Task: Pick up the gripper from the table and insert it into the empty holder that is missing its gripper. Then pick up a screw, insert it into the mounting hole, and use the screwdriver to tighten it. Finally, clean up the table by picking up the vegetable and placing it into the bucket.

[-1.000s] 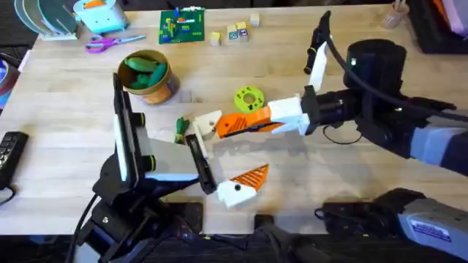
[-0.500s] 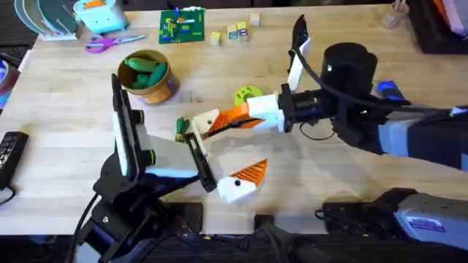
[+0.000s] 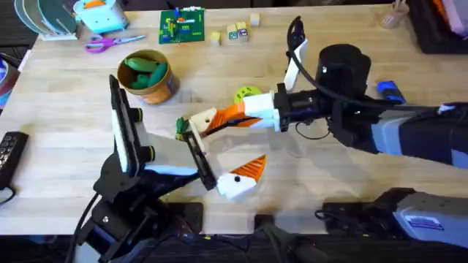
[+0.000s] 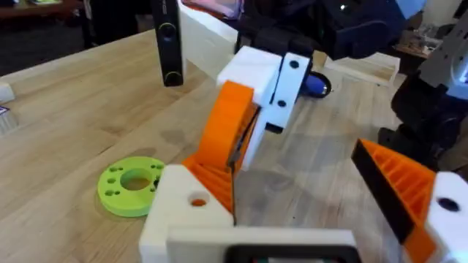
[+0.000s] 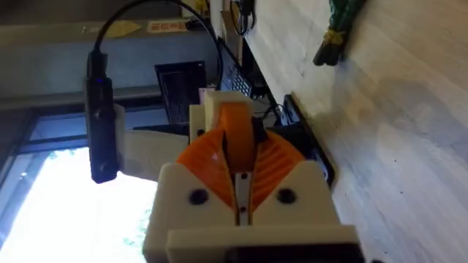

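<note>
The vegetable is half hidden in the overhead view: a slim green piece with a darker leafy end lies on the table just behind the left arm's wrist link, and in the right wrist view it is cut off by the frame edge. The screwdriver, a blue handle, shows partly behind the right arm's dark joint — in the left wrist view it is a blue blur behind the white finger block. No screw can be made out.

The right gripper reaches across the middle, its two fingers pressed together on the orange ribbed gripper, which it holds against the left arm's near finger. In the right wrist view the orange piece sits clamped between the two white blocks, its tip against the white holder beyond. How far it is seated I cannot tell.

The left gripper has its fingers apart: the holder finger lies by the right gripper's tip, the other finger, with its own orange pad, points away over bare wood and touches nothing.

The bucket stands well apart toward the table's far left, with larger green vegetables inside. A flat green ring lies just beyond the right gripper.
</note>
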Available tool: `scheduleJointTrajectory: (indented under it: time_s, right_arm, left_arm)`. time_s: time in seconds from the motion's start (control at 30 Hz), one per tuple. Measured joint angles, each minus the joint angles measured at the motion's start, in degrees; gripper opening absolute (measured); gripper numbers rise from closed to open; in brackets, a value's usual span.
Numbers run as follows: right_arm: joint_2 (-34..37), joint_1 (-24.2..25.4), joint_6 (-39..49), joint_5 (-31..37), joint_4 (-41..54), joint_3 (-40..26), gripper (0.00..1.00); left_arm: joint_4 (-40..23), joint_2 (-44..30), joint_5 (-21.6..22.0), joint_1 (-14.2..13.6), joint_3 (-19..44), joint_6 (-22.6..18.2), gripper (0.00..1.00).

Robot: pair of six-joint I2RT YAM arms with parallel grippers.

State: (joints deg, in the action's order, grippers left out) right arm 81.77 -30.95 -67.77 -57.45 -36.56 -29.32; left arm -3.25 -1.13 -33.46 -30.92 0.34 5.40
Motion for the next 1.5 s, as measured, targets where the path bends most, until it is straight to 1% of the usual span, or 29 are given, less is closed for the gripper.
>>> scheduleJointTrajectory:
  time_s: [0.07, 0.17, 0.27, 0.37, 0.67, 0.77, 0.9, 1.03, 1.07, 1.1, 1.2, 1.23, 1.3, 1.33, 1.43, 1.5]
  right_arm:
    - [0.1, 0.0, 0.0, 0.0, -1.2, 0.0, 0.093]
    - [0.8, -0.1, 0.0, -0.4, -3.3, 0.0, 0.200]
    - [1.1, -1.0, 0.0, -0.4, -3.8, 0.0, 0.286]
    - [1.1, -1.2, 0.0, -0.5, -3.7, 0.0, 0.372]
    - [0.2, -0.9, 0.0, -0.5, -3.1, 0.0, 0.465]
    - [-1.1, -0.2, -0.2, -0.5, -3.5, 0.0, 0.490]
    - [-2.4, 0.6, -0.2, -0.4, -3.6, 0.0, 0.536]
    - [-2.5, 0.8, 0.0, 0.0, -3.4, 0.0, 0.626]
    - [-2.5, 1.0, 0.3, 0.7, -3.3, 0.0, 0.653]
    - [-2.5, 1.3, 0.6, 1.4, -3.2, 0.0, 0.702]
    - [-2.5, 3.1, 3.2, 4.8, -3.1, 0.0, 0.923]
    - [-2.5, 4.1, 4.6, 5.7, -3.0, 0.0, 0.974]
    - [-2.5, 6.3, 7.1, 7.0, -0.9, -0.3, 0.991]
    - [-2.5, 7.7, 8.9, 7.5, 2.4, -0.9, 0.992]
    - [-2.5, 11.1, 15.6, 8.8, 15.1, -4.7, 0.992]
    - [-2.5, 12.0, 21.1, 10.5, 25.0, -8.6, 0.992]
  left_arm:
    - [0.0, 0.0, 0.3, 0.0, 0.0, -0.2, 0.992]
    - [0.0, 0.1, 0.5, 0.0, 0.0, -0.7, 0.992]
    - [0.1, 0.1, -1.2, -0.3, 0.0, -1.3, 0.992]
    - [0.1, 0.1, -1.4, -0.5, 0.0, -1.8, 0.992]
    - [0.2, 0.1, -1.8, -0.5, 0.0, -2.6, 0.992]
    - [0.1, 0.1, -3.6, -0.9, 0.0, -2.7, 0.992]
    - [0.1, 0.1, -4.9, -1.2, 0.0, -2.9, 0.992]
    - [0.0, 0.1, -5.6, -1.2, 0.0, -2.9, 0.992]
    - [0.0, 0.1, -5.7, -1.2, 0.0, -2.9, 0.992]
    - [0.0, 0.1, -5.8, -1.2, 0.0, -2.9, 0.992]
    - [0.0, 0.1, -5.8, -1.2, 0.0, -2.9, 0.992]
    - [0.0, 0.1, -5.8, -1.2, 0.0, -2.9, 0.992]
    - [0.0, 0.1, -5.8, -1.2, 0.0, -2.9, 0.992]
    - [0.0, 0.1, -5.8, -1.2, 0.0, -3.0, 0.992]
    - [0.0, 0.1, -5.8, -1.2, 0.0, -3.0, 0.994]
    - [0.0, 0.1, -5.9, -1.2, 0.0, -3.0, 0.994]
